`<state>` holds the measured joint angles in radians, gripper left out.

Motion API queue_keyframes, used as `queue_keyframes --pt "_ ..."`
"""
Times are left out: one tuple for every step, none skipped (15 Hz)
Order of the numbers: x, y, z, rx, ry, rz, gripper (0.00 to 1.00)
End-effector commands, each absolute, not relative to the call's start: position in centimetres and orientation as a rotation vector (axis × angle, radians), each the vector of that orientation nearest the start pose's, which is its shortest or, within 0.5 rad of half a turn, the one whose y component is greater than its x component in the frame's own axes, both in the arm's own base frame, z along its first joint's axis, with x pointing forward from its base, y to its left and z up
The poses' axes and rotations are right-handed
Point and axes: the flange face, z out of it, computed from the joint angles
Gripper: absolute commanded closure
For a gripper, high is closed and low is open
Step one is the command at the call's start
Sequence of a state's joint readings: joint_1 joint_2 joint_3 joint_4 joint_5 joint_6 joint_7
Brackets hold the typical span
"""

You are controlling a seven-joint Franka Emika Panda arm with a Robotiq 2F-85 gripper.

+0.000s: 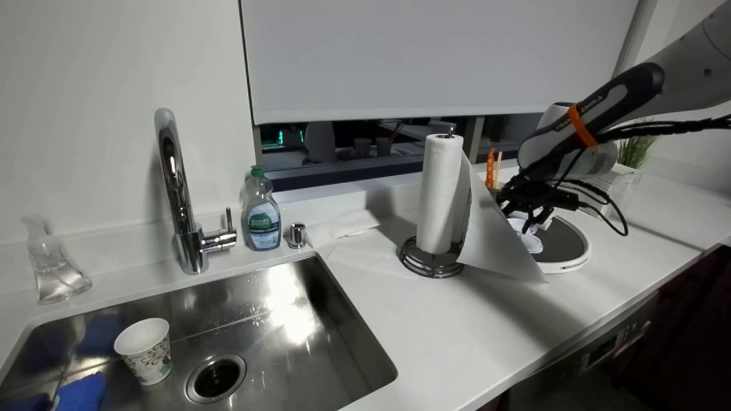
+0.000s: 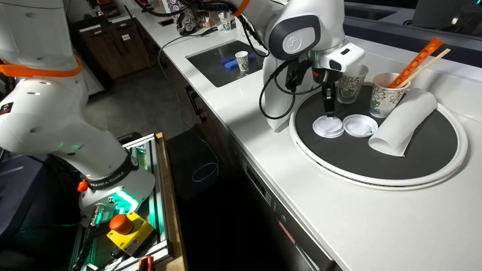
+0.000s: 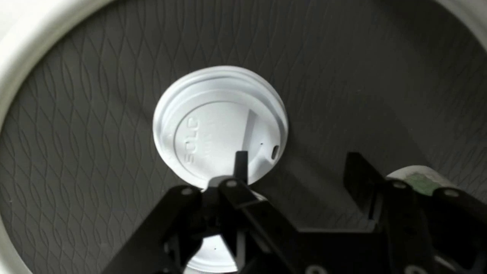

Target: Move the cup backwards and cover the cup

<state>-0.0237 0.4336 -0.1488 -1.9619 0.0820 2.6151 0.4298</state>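
My gripper is open in the wrist view, with nothing between its fingers. One finger overlaps the edge of a white SOLO lid; contact cannot be told. A second white lid is mostly hidden behind the gripper. In an exterior view, the gripper points down over stacked lids, beside another lid. A patterned paper cup stands upright behind the gripper. Another cup holds an orange stick and a wooden stick. Part of a cup shows beside the right finger.
A round turntable with a white rim carries lids, cups and a curled paper sheet. A paper towel holder with a hanging sheet stands beside it. The sink holds a cup and a blue sponge.
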Motion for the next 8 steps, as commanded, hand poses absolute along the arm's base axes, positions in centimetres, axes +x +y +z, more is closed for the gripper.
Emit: queue_keyframes --pt "64.1 -10.2 27.0 -2.965 0.963 -0.375 0.32" --pt "64.2 -10.1 26.8 -2.967 0.964 -0.369 0.32" --pt "64.3 -10.1 26.6 -2.969 0.965 -0.363 0.32" --pt "64.2 -10.1 26.3 -2.97 0.977 -0.349 0.32" --pt "64.2 -10.1 26.1 -2.972 0.982 -0.34 0.32" --pt "64.1 -10.2 25.9 -2.975 0.99 -0.332 0.32" --pt "64.0 -10.3 25.6 -2.975 0.995 -0.329 0.32" --pt "64.0 -10.3 25.4 -2.973 1.001 -0.328 0.34"
